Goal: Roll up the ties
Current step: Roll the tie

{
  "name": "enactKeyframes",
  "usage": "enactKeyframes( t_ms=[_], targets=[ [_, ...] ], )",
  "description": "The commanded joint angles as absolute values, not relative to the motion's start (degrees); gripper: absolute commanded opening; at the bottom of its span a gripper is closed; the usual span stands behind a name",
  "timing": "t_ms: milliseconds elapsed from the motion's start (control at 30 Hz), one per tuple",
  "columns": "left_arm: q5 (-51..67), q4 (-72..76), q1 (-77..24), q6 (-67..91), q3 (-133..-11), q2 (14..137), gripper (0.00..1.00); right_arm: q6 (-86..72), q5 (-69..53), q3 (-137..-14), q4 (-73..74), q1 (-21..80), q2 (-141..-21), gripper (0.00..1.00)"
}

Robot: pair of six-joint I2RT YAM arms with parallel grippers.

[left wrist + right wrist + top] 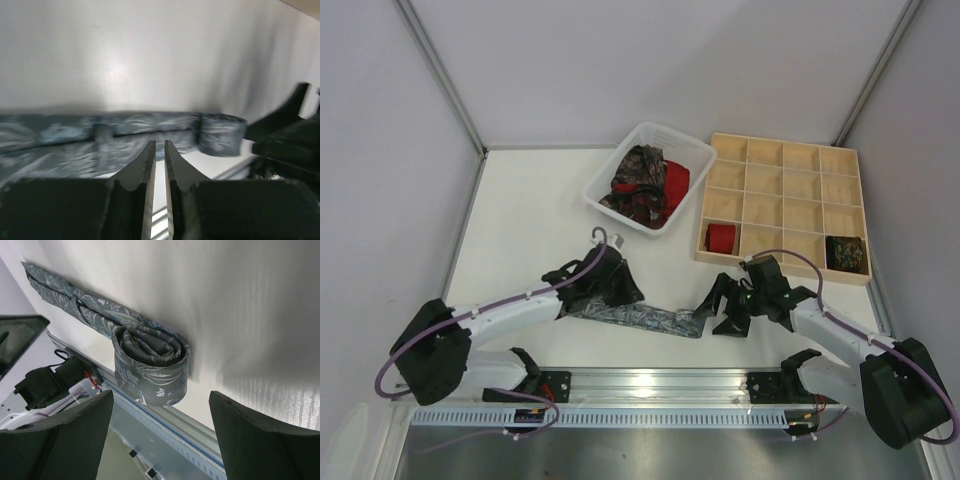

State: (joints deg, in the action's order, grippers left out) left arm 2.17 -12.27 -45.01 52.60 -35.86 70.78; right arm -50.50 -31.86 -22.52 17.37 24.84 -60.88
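A grey patterned tie [640, 318] lies flat near the table's front edge, and its right end is wound into a small roll [150, 365]. My right gripper [718, 308] is open just right of that roll. In the right wrist view the roll stands ahead of the gripper [161, 395], apart from both fingers. My left gripper [623, 290] is over the tie's left part. In the left wrist view the gripper [159, 145] has its jaws almost together with nothing between them, and the tie [100, 142] lies across beyond them.
A white basket [610, 165] at the back holds a paisley tie [638, 180] and a red tie [675, 182]. A wooden grid tray [785, 170] at the right holds a red roll [721, 237] and a dark paisley roll [845, 253]. A metal rail [650, 385] runs along the front.
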Motion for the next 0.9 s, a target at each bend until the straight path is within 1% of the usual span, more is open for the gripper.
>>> enactKeyframes(
  t_ms=[0,100,300,433,600,767,867],
  targets=[
    [7.8,-5.2,-49.0,54.1,-40.8,77.2,0.16,-52.6,-32.5,-22.0,12.2,25.6,-61.8,0.84],
    [11.2,-0.4,-50.9,55.8,-42.3,81.2,0.13,-53.7,-32.3,-20.7,10.7,26.1,-61.9,0.82],
    [11.4,-0.2,-53.5,55.2,-47.0,88.2,0.12,-54.7,-31.6,-18.5,7.3,26.5,-61.8,0.8],
    [11.1,-0.3,-54.2,55.5,-47.3,89.5,0.11,-54.1,-30.9,-17.9,4.9,26.8,-63.3,0.75],
    [11.2,-0.3,-54.7,55.7,-47.1,90.4,0.1,-53.8,-30.9,-18.9,1.1,28.7,-66.8,0.74],
    [11.3,2.2,-55.6,55.9,-46.8,91.8,0.09,-54.1,-30.1,-20.6,0.6,30.8,-69.1,0.72],
    [10.4,2.2,-56.2,56.1,-46.1,91.6,0.07,-52.9,-29.0,-22.9,3.1,31.5,-69.8,0.65]
  ],
)
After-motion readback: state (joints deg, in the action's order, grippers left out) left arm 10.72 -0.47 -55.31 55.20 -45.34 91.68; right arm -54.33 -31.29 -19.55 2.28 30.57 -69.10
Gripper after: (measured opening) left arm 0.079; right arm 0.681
